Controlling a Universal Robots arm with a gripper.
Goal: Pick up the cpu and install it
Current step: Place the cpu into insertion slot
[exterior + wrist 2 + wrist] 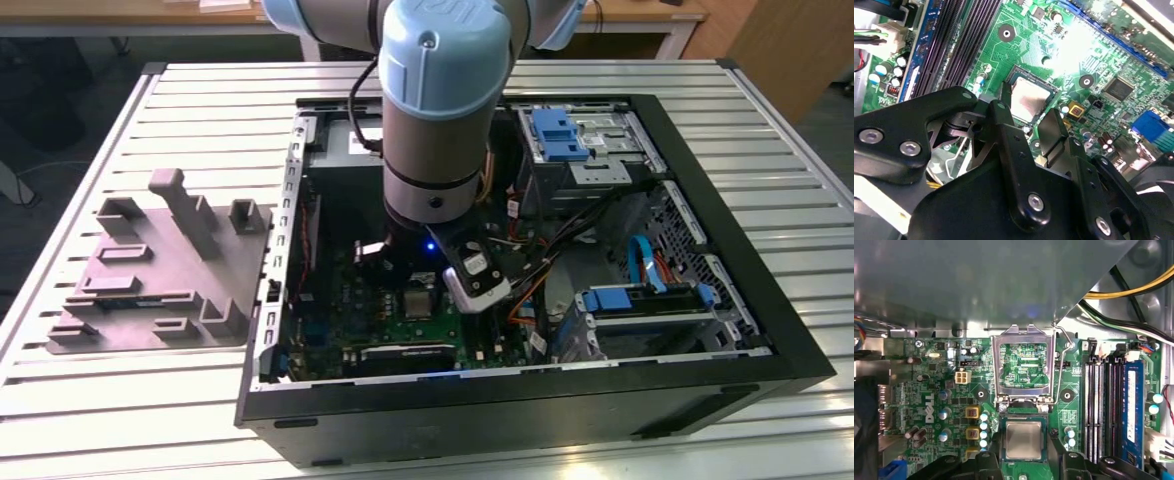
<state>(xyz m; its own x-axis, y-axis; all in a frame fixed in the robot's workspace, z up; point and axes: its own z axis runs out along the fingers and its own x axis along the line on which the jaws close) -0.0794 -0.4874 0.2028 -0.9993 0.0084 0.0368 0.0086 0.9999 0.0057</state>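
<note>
The cpu [1024, 440] is lying in the socket [1023, 418], the gripper [1028, 107] straddling it, clamped or free cannot be told; the arm should be keeping it level, square.

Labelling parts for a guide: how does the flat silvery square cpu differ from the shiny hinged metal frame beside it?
The flat silvery square cpu is a solid grey plate; the shiny hinged metal frame is an open rim, the green motherboard showing through its window. The cpu lies flat in its seat; the frame is swung open, clear of it. Both are squarish metal, similarly sized.
</note>
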